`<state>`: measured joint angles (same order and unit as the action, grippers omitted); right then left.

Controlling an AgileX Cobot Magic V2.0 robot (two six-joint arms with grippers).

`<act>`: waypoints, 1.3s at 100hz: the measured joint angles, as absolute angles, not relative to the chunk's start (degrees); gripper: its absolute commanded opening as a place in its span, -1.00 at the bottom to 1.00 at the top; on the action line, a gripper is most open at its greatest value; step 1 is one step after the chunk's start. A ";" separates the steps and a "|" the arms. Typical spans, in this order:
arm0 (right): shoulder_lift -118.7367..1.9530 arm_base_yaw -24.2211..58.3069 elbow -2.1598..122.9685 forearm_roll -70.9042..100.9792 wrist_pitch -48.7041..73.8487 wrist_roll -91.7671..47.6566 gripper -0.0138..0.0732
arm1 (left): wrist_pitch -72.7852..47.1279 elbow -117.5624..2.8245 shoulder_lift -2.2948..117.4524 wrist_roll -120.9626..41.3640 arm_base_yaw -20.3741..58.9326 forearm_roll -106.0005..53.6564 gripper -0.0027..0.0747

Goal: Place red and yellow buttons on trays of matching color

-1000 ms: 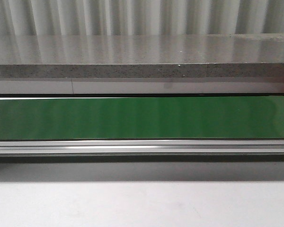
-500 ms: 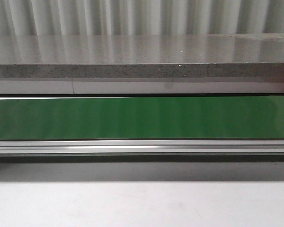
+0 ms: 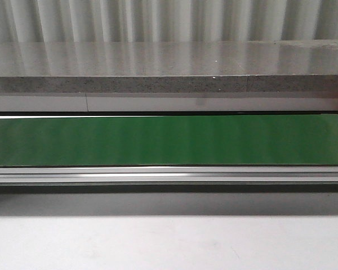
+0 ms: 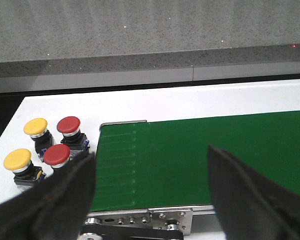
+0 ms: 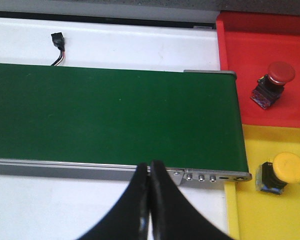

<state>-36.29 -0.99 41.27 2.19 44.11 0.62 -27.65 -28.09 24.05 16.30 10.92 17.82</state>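
Note:
In the left wrist view two red buttons (image 4: 68,125) (image 4: 57,154) and two yellow buttons (image 4: 35,126) (image 4: 17,159) stand on the white table beside the end of the green belt (image 4: 205,155). My left gripper (image 4: 150,165) hangs open above that belt end, nothing between its fingers. In the right wrist view a red button (image 5: 281,73) lies on the red tray (image 5: 260,45) and a yellow button (image 5: 289,167) sits on the yellow tray (image 5: 250,210). My right gripper (image 5: 150,167) is shut and empty, over the belt's near rail.
The front view shows the green belt (image 3: 169,140), its metal rail (image 3: 169,175) and a grey stone ledge (image 3: 169,67); neither arm appears there. A small black connector with wires (image 5: 57,42) lies on the white table beyond the belt.

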 measured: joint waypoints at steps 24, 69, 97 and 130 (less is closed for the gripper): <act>-36.29 -0.99 41.27 2.19 44.11 0.62 -0.84 | -27.65 -28.09 24.05 16.30 10.92 17.51 0.53; -36.29 -0.99 41.27 2.19 44.11 0.62 -0.84 | -31.47 -33.99 39.28 31.79 2.77 20.27 0.53; -36.29 -0.99 41.27 2.19 44.11 0.62 -0.84 | -30.72 -42.06 57.84 36.72 -6.81 19.32 0.53; -36.29 -0.99 41.27 2.19 44.11 0.62 -0.84 | -27.46 -49.75 75.98 36.98 -9.83 17.21 0.53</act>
